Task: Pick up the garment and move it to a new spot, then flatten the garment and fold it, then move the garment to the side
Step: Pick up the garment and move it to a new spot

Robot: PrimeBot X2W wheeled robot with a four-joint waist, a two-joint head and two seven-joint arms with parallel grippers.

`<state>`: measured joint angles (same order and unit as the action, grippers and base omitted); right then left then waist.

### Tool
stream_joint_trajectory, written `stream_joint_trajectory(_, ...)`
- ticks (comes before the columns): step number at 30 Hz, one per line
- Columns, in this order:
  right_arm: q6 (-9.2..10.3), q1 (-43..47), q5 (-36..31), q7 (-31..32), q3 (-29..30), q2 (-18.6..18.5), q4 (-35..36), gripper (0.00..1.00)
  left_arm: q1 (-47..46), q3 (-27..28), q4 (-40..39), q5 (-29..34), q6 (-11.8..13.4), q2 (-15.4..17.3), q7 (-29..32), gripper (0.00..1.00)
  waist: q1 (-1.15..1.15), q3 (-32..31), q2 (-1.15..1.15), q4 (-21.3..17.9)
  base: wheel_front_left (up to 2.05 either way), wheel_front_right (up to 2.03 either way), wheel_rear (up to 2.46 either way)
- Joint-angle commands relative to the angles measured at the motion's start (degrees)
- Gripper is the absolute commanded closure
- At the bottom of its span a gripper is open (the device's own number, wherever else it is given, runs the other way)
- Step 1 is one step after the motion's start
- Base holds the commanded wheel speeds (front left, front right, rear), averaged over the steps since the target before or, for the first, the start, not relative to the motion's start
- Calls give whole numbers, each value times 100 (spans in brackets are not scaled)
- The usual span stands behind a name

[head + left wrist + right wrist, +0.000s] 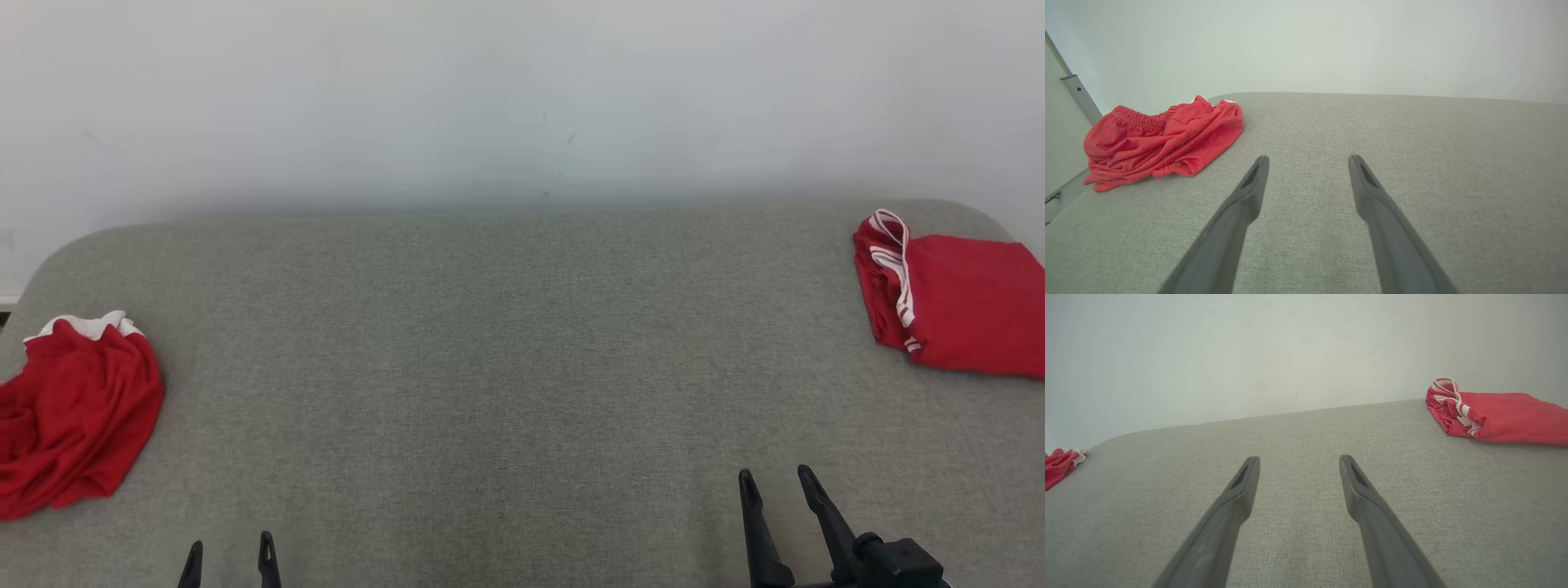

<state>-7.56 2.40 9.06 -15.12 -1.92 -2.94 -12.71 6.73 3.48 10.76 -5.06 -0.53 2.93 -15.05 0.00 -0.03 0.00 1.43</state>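
The crumpled red garment (77, 408) lay in a loose heap at the far left end of the table (506, 343), its white trim turned toward the wall (522, 98) and its gathered waistband bunched along the outer side. Nothing touched it. Across the long grey cloth top, well apart from it at the right end, a folded red garment (963, 302) sat in a neat flat stack, white stripes showing along its folded left edge. At the near edge the left claw (230, 545) hovered low with its two dark fingers spread apart and nothing between them, to the right of the crumpled heap. The right claw (775, 474) reached a little farther over the table, its fingers likewise parted and empty, nearer than the folded stack and to its left. Behind the table rose the plain pale wall.
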Motion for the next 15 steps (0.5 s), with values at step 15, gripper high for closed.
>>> stream_joint_trajectory(15,15,141,2,0,-61,12,-83,0,128,100,39,-9,-16,-8,-18,0,0,-11,0,1343,0,0,0)
